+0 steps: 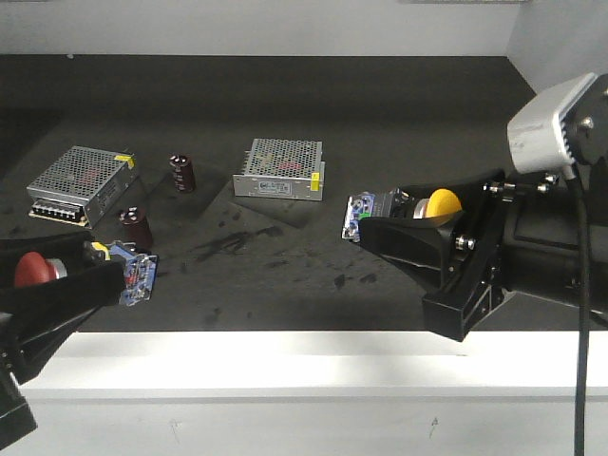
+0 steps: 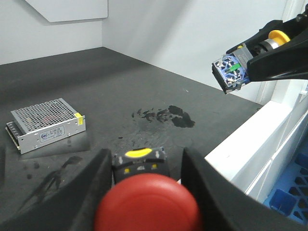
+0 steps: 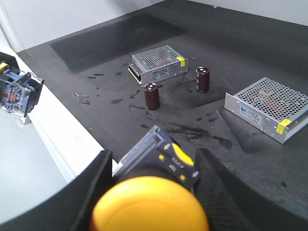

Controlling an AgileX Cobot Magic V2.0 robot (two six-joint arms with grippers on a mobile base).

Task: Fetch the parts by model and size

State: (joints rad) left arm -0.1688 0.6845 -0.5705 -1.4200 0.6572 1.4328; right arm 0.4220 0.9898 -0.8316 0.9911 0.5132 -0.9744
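The red-capped push-button switch (image 1: pixel 33 270) is held above the table's front left, with my left gripper (image 1: pixel 103 275) shut on its black collar and its blue-and-clear contact block (image 1: pixel 136 274) pointing forward. In the left wrist view the red cap (image 2: pixel 147 204) fills the space between the fingers of that gripper (image 2: pixel 144 159). At the right, my right gripper (image 1: pixel 382 228) is shut on the yellow-capped switch (image 1: pixel 444 204), lifted off the mat. Its yellow cap (image 3: pixel 149 207) sits between the fingers of the right gripper (image 3: pixel 154 156). Both switches are held in the air, apart from each other.
Two silver perforated power supply boxes (image 1: pixel 84 180) (image 1: pixel 281 168) and two maroon capacitors (image 1: pixel 182 173) (image 1: pixel 136 227) stand on the black mat. Dark stains (image 1: pixel 237 237) mark its middle. A white ledge (image 1: pixel 285 351) runs along the front; a blue crate (image 2: pixel 288 197) lies below.
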